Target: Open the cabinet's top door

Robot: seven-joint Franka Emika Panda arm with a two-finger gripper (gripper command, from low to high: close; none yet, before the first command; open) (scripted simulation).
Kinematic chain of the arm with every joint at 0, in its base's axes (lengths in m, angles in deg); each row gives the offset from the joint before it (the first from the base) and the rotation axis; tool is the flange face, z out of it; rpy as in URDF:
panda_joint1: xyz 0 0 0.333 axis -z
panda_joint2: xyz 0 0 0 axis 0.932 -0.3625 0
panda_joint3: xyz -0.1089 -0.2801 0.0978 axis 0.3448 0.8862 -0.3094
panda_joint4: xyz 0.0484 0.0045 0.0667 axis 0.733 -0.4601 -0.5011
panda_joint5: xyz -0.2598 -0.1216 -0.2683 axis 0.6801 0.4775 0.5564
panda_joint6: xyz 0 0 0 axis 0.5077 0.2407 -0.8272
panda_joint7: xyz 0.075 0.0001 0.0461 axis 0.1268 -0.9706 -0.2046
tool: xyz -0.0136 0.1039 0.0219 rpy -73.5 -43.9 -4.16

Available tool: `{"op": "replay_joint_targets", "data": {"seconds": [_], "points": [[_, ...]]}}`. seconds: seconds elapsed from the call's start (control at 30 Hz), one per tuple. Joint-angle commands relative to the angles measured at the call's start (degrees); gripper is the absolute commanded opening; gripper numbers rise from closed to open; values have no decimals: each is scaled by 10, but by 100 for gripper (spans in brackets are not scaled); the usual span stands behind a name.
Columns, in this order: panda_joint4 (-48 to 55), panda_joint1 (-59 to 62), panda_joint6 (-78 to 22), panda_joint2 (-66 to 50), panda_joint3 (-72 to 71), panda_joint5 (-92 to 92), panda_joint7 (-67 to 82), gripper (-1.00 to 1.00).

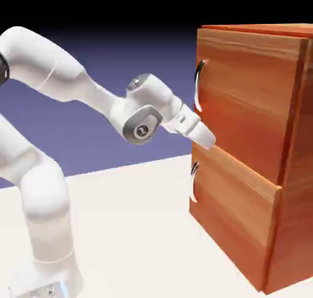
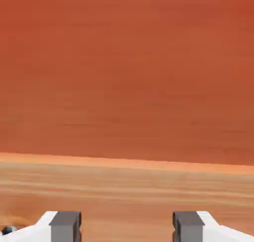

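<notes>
The cabinet (image 1: pixel 298 168) stands at the exterior view's right, tall and reddish-brown. Its top door (image 1: pixel 250 89) is the upper panel, with a curved silver handle (image 1: pixel 198 85) near its left edge. My gripper (image 1: pixel 206 139) points at the bottom left corner of that door, just below the handle and right at the seam above the lower panel. It grips nothing. In the hand view my gripper (image 2: pixel 126 228) is open. Its grey fingertips (image 2: pixel 64 226) stand wide apart with only wood grain between them. A pale horizontal seam (image 2: pixel 127 162) crosses the wood. The handle is out of that view.
The lower panel (image 1: pixel 238 211) carries its own silver handle (image 1: pixel 193 182) directly under my hand. The white arm (image 1: pixel 67 76) arches in from the exterior view's left over the pale table (image 1: pixel 134 229).
</notes>
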Motion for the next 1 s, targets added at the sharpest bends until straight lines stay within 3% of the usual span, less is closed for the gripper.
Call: {"op": "replay_joint_targets", "data": {"seconds": [0.0,0.97], "points": [[3,9,-2,8,-11,-25,14,0],[75,272,-68,244,-334,-748,408,0]]}}
